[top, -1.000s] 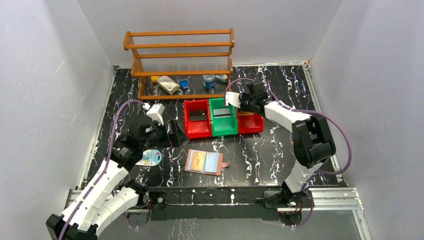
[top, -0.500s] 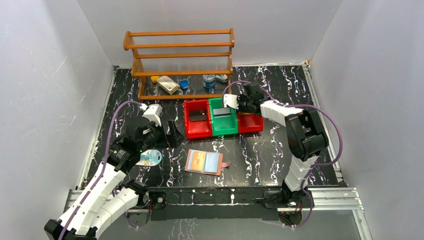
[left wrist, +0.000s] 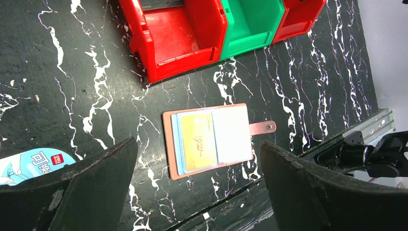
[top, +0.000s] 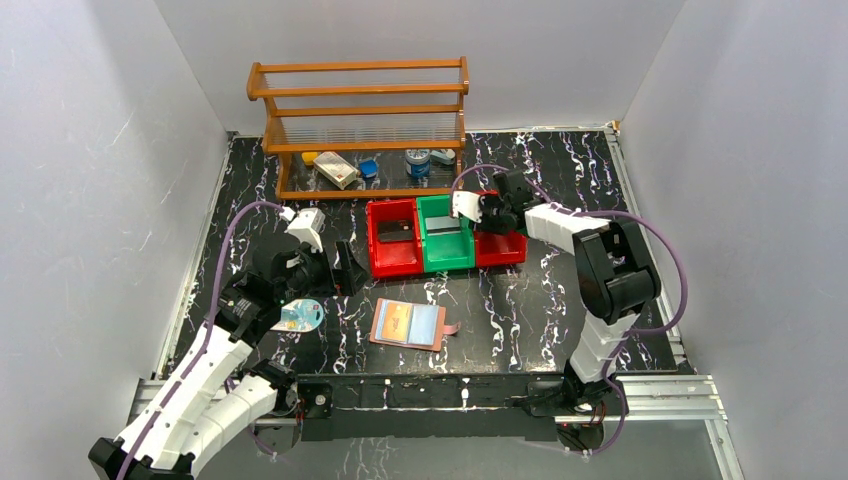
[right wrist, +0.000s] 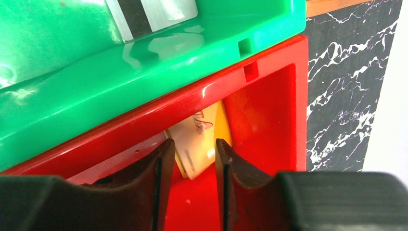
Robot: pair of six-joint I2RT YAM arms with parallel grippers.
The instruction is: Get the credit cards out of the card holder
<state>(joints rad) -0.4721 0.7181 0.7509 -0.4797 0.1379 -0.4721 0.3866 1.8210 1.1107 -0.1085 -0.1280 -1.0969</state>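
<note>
The card holder [left wrist: 211,139] lies unfolded on the table [left wrist: 57,77], orange card [left wrist: 196,134] showing, its long axis running finger to finger below the nearer left gripper [left wrist: 198,144], spread wide and empty, while the right gripper [right wrist: 192,144], fingers half parted, grips nothing inside a red bin [right wrist: 269,106].

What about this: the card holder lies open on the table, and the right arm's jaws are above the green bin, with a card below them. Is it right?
No. The right arm's jaws are above the right-hand red bin, not the green bin; the right wrist view shows this, with the card lying in that red bin. The card holder does lie open on the table.
</note>
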